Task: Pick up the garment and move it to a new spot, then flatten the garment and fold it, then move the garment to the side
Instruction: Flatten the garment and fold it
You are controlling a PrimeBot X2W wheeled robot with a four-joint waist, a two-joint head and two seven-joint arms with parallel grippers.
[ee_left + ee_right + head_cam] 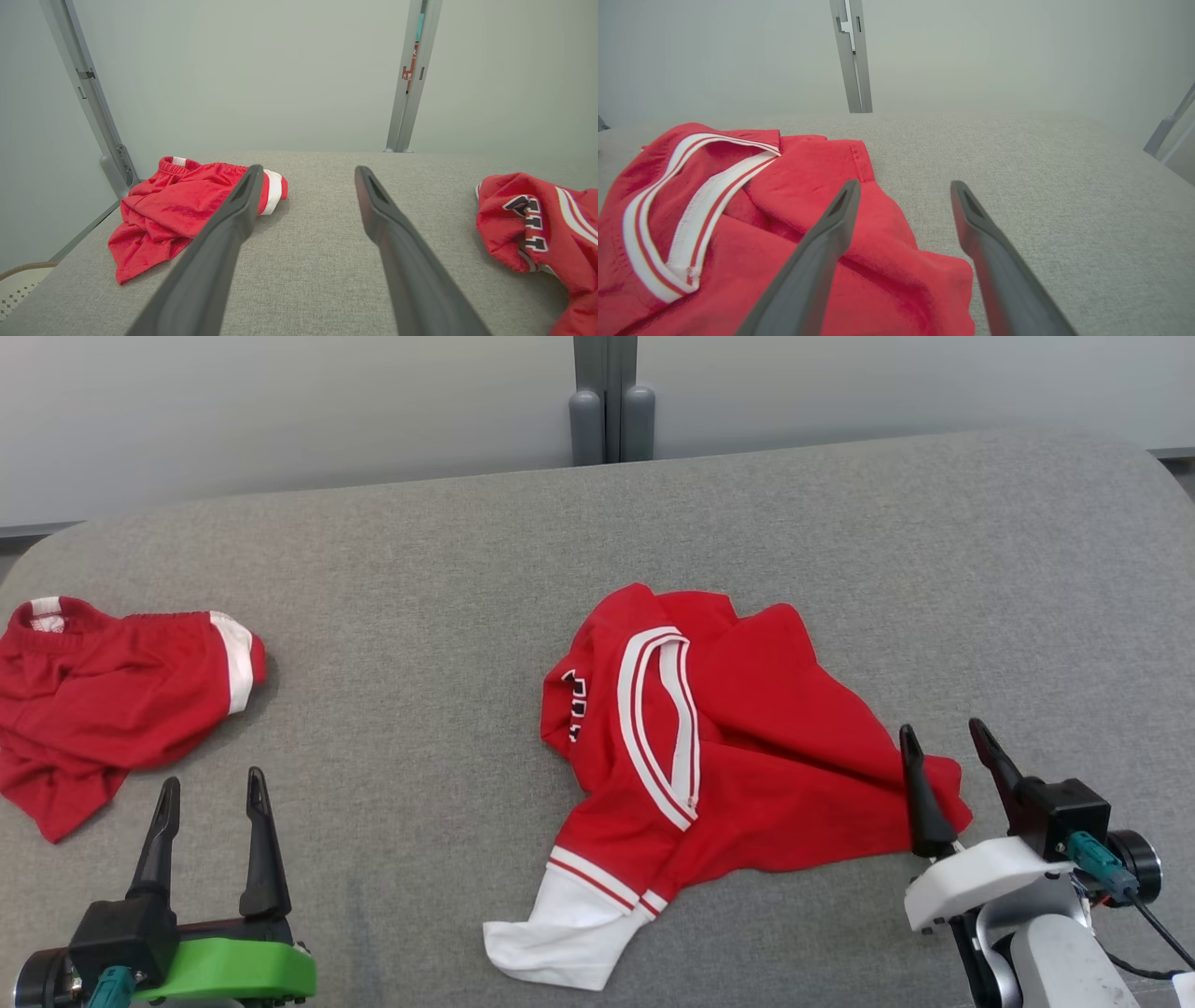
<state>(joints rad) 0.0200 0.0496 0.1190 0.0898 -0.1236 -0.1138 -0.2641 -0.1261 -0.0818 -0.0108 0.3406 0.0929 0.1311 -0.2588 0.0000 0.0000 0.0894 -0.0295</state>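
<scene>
The garment [747,728] is a red jersey with white and red striped trim, lying crumpled in the middle of the grey padded table [420,569]. A white-cuffed sleeve reaches toward the front edge. My right gripper [941,733] stands open at the garment's right corner, its left finger over the red cloth and nothing between the fingers. In the right wrist view the garment [784,242] lies under and left of my right gripper [905,184]. At the lower left, my left gripper [213,780] is open over bare table. From the left wrist, that gripper [308,170] has the garment [537,224] at its far right.
Red shorts [112,700] with a white band lie bunched at the table's left edge, also ahead and left of the left gripper as the shorts [187,205]. A grey post [611,401] stands behind the table's far edge against a pale wall.
</scene>
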